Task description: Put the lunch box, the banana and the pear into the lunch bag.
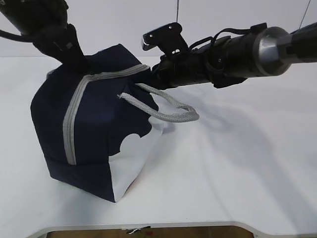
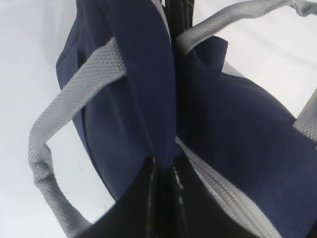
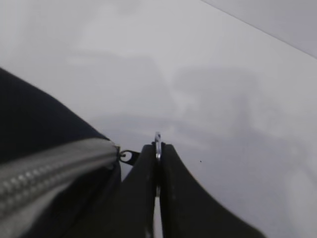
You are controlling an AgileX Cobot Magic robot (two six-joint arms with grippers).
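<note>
**Both end effectors clamped on the closed lunch bag**

No brand, label or writing can be read anywhere on the bag, the arms or the surface.

The lunch bag (image 1: 94,124) stands on a plain white bench (image 1: 237,163), left of middle in the exterior view, one corner turned toward the camera. Its navy fabric gives way to a white lower panel (image 1: 131,166) on the side facing right. The grey zipper (image 1: 72,119) runs down the near left face and along the top edge, its teeth meshed wherever they show. A grey webbing handle (image 1: 171,111) loops out to the right, hanging well above the bench.

The left end effector (image 2: 163,171) is pinched together on a fold of navy fabric at the top of the bag, a second webbing handle (image 2: 59,119) arching beside it. The right end effector (image 3: 158,158) is clamped on the metal ring pull (image 3: 158,141) at the end of the zipper, its black fingers pressed flat on either side of the dark tab on the ring.

The bench is bare and matte, with soft shadows of bag and arm; its front edge curves over a brownish floor (image 1: 148,233). Behind it rises a pale, featureless wall (image 1: 124,25).
</note>
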